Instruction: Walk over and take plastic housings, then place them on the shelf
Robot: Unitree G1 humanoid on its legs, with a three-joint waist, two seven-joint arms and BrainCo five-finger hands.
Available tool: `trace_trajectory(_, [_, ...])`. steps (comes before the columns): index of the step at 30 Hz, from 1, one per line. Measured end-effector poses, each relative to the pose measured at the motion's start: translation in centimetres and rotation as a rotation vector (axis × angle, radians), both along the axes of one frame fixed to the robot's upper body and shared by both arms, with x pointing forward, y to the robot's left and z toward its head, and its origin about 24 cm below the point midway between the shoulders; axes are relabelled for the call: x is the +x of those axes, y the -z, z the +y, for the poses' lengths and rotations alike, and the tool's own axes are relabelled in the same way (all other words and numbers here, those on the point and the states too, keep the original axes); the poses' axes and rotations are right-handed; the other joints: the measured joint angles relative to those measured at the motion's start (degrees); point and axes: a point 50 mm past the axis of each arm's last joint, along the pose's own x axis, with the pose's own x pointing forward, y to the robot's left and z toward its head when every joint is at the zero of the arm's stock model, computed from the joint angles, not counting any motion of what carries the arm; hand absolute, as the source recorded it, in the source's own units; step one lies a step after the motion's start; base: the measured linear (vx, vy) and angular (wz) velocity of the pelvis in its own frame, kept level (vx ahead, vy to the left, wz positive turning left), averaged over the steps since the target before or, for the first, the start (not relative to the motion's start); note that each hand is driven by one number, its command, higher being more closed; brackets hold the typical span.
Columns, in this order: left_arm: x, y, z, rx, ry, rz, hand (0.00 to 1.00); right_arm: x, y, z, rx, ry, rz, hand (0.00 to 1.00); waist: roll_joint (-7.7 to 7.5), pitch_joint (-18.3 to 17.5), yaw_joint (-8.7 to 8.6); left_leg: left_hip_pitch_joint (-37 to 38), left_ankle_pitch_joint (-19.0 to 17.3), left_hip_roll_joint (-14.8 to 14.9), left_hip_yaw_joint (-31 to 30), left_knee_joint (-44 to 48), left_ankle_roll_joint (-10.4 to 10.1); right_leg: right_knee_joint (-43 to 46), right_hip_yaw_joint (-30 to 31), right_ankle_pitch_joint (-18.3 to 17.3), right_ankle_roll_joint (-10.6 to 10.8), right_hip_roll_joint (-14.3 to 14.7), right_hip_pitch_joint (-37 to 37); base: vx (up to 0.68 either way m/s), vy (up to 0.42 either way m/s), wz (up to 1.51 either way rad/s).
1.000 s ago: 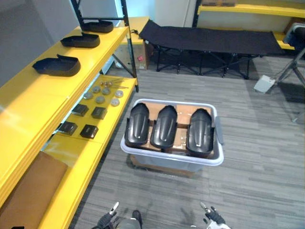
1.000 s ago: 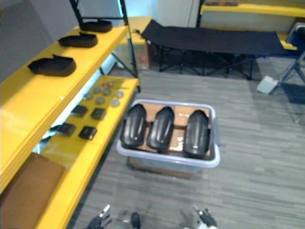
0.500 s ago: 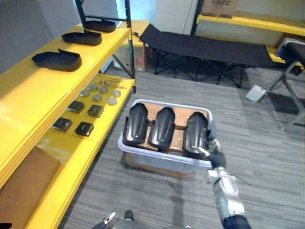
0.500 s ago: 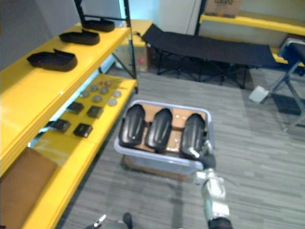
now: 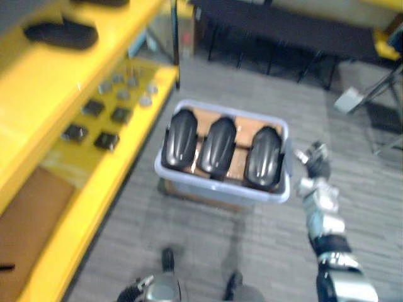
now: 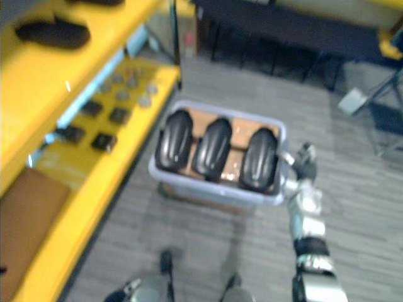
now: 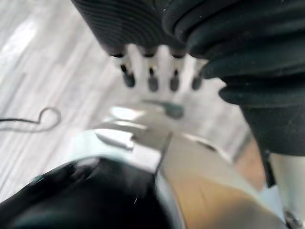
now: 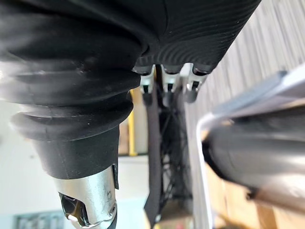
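Three black plastic housings (image 5: 222,150) lie side by side in a pale grey tote (image 5: 220,190) on the floor. My right hand (image 5: 315,162) hangs just off the tote's right end, close to the rightmost housing (image 5: 263,157), with nothing in it. Its fingers (image 8: 166,85) point straight past the tote's rim (image 8: 248,102) in the right wrist view. My left hand (image 5: 134,292) stays low at the near edge, its fingers (image 7: 152,81) straight and holding nothing. Another black housing (image 5: 60,34) lies on the yellow shelf's (image 5: 38,100) top level at the left.
The shelf's lower level (image 5: 107,157) carries small black blocks (image 5: 104,139), round metal parts (image 5: 123,93) and a brown cardboard box. A black folding cot (image 5: 283,28) stands behind the tote. A white box (image 5: 348,99) and stand legs sit at the far right.
The view has tipped downward. My right hand has gone from the tote's near right corner out to its right end. The housings have not moved.
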Motion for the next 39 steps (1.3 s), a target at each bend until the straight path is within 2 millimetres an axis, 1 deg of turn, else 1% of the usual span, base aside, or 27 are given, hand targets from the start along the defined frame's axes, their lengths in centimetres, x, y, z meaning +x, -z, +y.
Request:
trace_trajectory(2, [0.6,-0.2,-0.2,-0.005,-0.001,-0.027,0.00,0.6,-1.2,-0.5,0.007,0.051,-0.001,0.00,0.12,0.27,0.34,-3.92,-1.08,0.11,-1.02,3.10,0.29,0.76,-0.52,0.00,-0.02,0.00,-2.09,-0.01,0.025,0.28])
trace_trajectory(3, [0.7,-0.3,-0.2,-0.010,-0.008,-0.038,0.00,0.8,-1.5,-0.7,0.016,0.066,0.000,0.00,0.16,0.29,0.79,-5.02,-1.68,0.18,-1.15,4.33,0.38,0.87,-0.51,0.00,-0.02,0.00,-2.66,0.02,0.027,0.13])
trace_trajectory(4, [1.0,-0.4,-0.3,-0.015,-0.009,-0.051,0.00,0.9,-2.3,-1.2,0.010,0.090,-0.007,0.00,0.77,0.67,1.35,-6.63,-2.65,0.29,-1.99,6.51,0.45,0.99,-0.70,0.00,-0.02,0.06,-3.03,0.02,0.023,0.12])
trace_trajectory(5, [1.3,-0.4,-0.5,-0.017,-0.005,-0.059,0.00,0.9,-2.7,-1.7,0.000,0.108,-0.009,0.00,1.31,1.01,1.34,-7.41,-3.11,0.31,-2.55,7.63,0.53,1.15,-1.06,0.00,-0.02,0.12,-3.04,-0.01,0.026,0.19])
trace_trajectory(6, [1.7,-0.5,-0.8,-0.021,0.001,-0.071,0.00,0.9,-3.8,-2.6,-0.011,0.142,-0.011,0.00,2.13,1.48,1.65,-9.10,-3.79,0.50,-3.10,9.26,0.50,1.95,-1.09,-0.05,-0.10,0.17,-4.02,-0.04,0.040,0.16])
trace_trajectory(8, [2.2,-0.6,-1.2,-0.029,0.016,-0.086,0.00,0.9,-5.8,-3.6,-0.036,0.187,-0.034,0.00,3.10,2.02,1.98,-11.94,-4.36,0.69,-3.64,10.81,0.50,3.02,-1.07,-0.22,-0.36,0.18,-6.35,-0.07,0.049,0.07])
trace_trajectory(9, [2.4,-0.7,-1.3,-0.030,0.021,-0.091,0.00,0.8,-6.2,-4.0,-0.041,0.204,-0.032,0.00,3.36,2.17,2.17,-12.42,-4.42,0.69,-3.72,10.91,0.40,3.33,-1.06,-0.29,-0.46,0.14,-6.95,-0.06,0.040,0.04])
trace_trajectory(10, [2.8,-0.8,-1.5,-0.032,0.029,-0.096,0.00,0.7,-6.7,-4.7,-0.049,0.236,-0.012,0.00,4.03,2.59,2.62,-13.26,-4.42,0.74,-3.88,11.49,0.41,3.99,-1.03,-0.55,-0.86,0.09,-7.72,-0.06,0.037,0.04])
trace_trajectory(13, [3.3,-0.8,-2.2,-0.065,0.015,-0.112,0.00,0.5,-7.3,-5.6,-0.034,0.329,0.014,0.00,5.36,3.25,2.74,-15.51,-4.71,1.08,-4.54,13.46,0.69,6.36,-0.99,-1.62,-2.29,0.01,-9.83,-0.06,0.031,0.03])
trace_trajectory(16, [3.5,-0.9,-2.7,-0.070,0.034,-0.124,0.00,-0.2,-7.5,-6.9,-0.029,0.413,0.044,0.00,6.40,3.60,2.78,-17.43,-4.58,1.26,-5.34,14.74,1.05,8.44,-1.03,-2.45,-2.13,-0.13,-11.72,-0.04,0.014,0.06])
trace_trajectory(17, [3.5,-0.8,-2.8,-0.083,0.022,-0.124,0.00,-0.3,-7.6,-7.2,-0.022,0.443,0.052,0.00,6.55,3.58,2.76,-17.75,-4.56,1.31,-5.39,14.97,1.05,9.25,-0.95,-2.91,-1.75,-0.30,-12.28,0.00,0.000,0.00])
trace_trajectory(21, [3.5,-0.8,-2.9,-0.092,0.016,-0.123,0.00,-0.9,-8.1,-8.2,-0.026,0.498,0.061,0.00,6.91,3.63,2.73,-18.29,-4.45,1.60,-5.40,15.26,0.88,11.90,-0.64,-4.24,-1.64,-0.74,-13.87,0.00,0.000,0.00])
trace_trajectory(24, [3.8,-0.7,-3.4,-0.095,0.045,-0.115,0.00,-1.5,-8.8,-9.1,-0.057,0.528,0.071,0.00,8.34,3.77,2.71,-18.66,-4.33,1.63,-5.34,15.38,0.83,13.74,-0.23,-5.09,-1.88,-1.12,-15.05,-0.01,-0.001,-0.02])
trace_trajectory(25, [4.0,-0.7,-3.5,-0.096,0.049,-0.115,0.00,-1.6,-8.8,-9.3,-0.060,0.533,0.078,0.00,8.89,3.87,2.70,-18.87,-4.21,1.70,-5.26,15.33,0.79,14.10,-0.01,-5.14,-1.85,-1.14,-15.58,-0.02,-0.006,-0.09])
trace_trajectory(29, [4.1,-0.7,-4.1,-0.118,0.050,-0.122,0.00,-1.7,-7.9,-9.6,-0.049,0.537,0.135,0.00,9.84,3.80,2.59,-19.72,-3.98,1.76,-4.52,15.17,0.82,15.79,0.79,-5.69,-1.57,-1.66,-17.76,0.00,-0.007,-0.08])
trace_trajectory(34, [4.1,-0.7,-4.3,-0.127,0.047,-0.134,0.00,-1.7,-6.7,-10.0,-0.075,0.537,0.222,0.00,10.12,3.84,2.82,-21.35,-3.94,1.68,-4.44,15.78,0.80,17.65,1.15,-6.56,-1.70,-2.16,-19.94,0.01,-0.004,0.01])
trace_trajectory(36, [4.3,-0.7,-4.5,-0.142,0.034,-0.141,0.00,-1.8,-6.9,-10.1,-0.084,0.543,0.218,0.00,10.89,3.97,2.81,-22.37,-4.00,1.64,-5.37,16.67,0.82,18.48,0.55,-7.03,-1.83,-2.24,-20.34,0.01,-0.009,0.14])
trace_trajectory(39, [4.4,-0.6,-4.9,-0.156,0.028,-0.141,0.00,-1.3,-7.7,-9.6,-0.145,0.530,0.217,0.00,11.73,4.04,3.42,-24.01,-4.05,1.63,-5.84,17.79,0.75,21.48,0.47,-8.41,-1.99,-2.92,-22.42,-0.03,-0.020,0.08])
